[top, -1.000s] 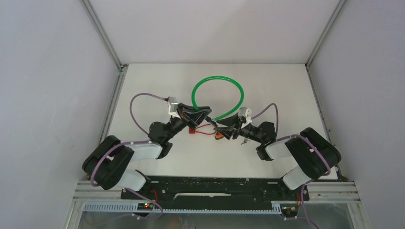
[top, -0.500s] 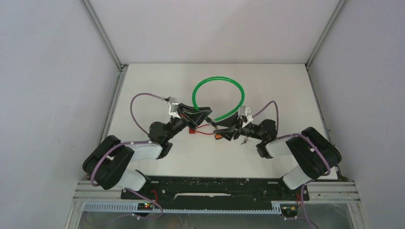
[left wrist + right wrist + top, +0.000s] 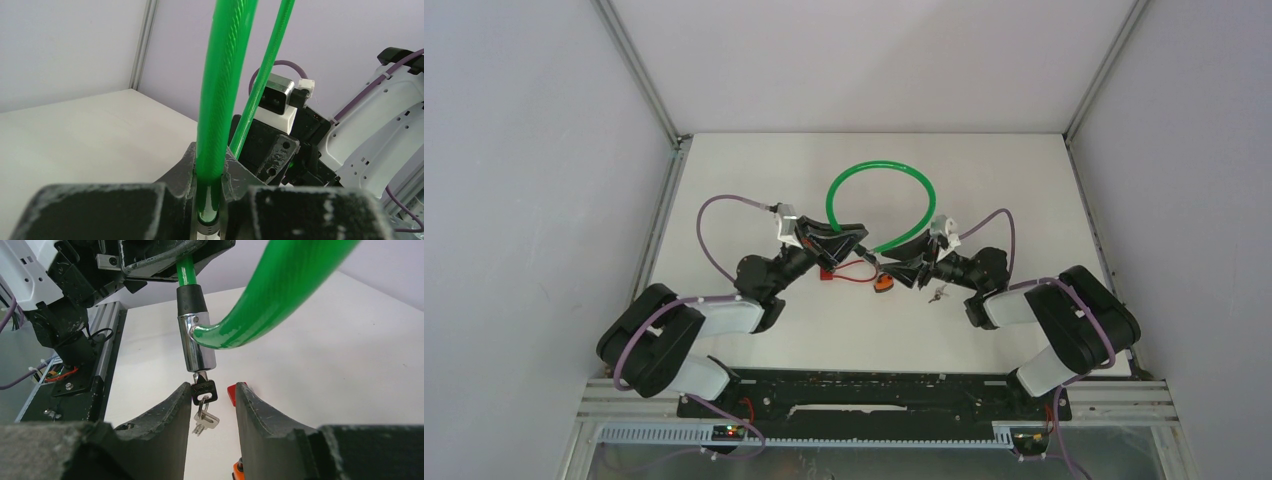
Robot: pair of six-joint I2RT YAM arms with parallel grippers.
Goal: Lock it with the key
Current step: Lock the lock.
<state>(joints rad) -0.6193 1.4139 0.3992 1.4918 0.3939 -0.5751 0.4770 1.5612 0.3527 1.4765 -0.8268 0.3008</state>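
A green cable lock (image 3: pixel 879 175) loops over the table's middle. My left gripper (image 3: pixel 856 243) is shut on the green cable (image 3: pixel 220 100) near its end. In the right wrist view the chrome lock cylinder (image 3: pixel 196 342) hangs from the cable, with a black-headed key (image 3: pixel 204 391) in its lower end and a spare key (image 3: pixel 205 419) dangling on a ring. My right gripper (image 3: pixel 210 392) is open, its fingers either side of the key head; the left finger is close to it or touching. In the top view my right gripper (image 3: pixel 890 268) sits just right of the left one.
A red tag (image 3: pixel 827 274) on a red cord and an orange piece (image 3: pixel 884 284) lie on the white table (image 3: pixel 754 170) below the grippers. Another small set of keys (image 3: pixel 939 294) lies by the right arm. Walls close in the table on both sides and the back.
My right wrist has shifted slightly right and rotated. The orange piece now shows clear of the gripper. The left arm has not moved.
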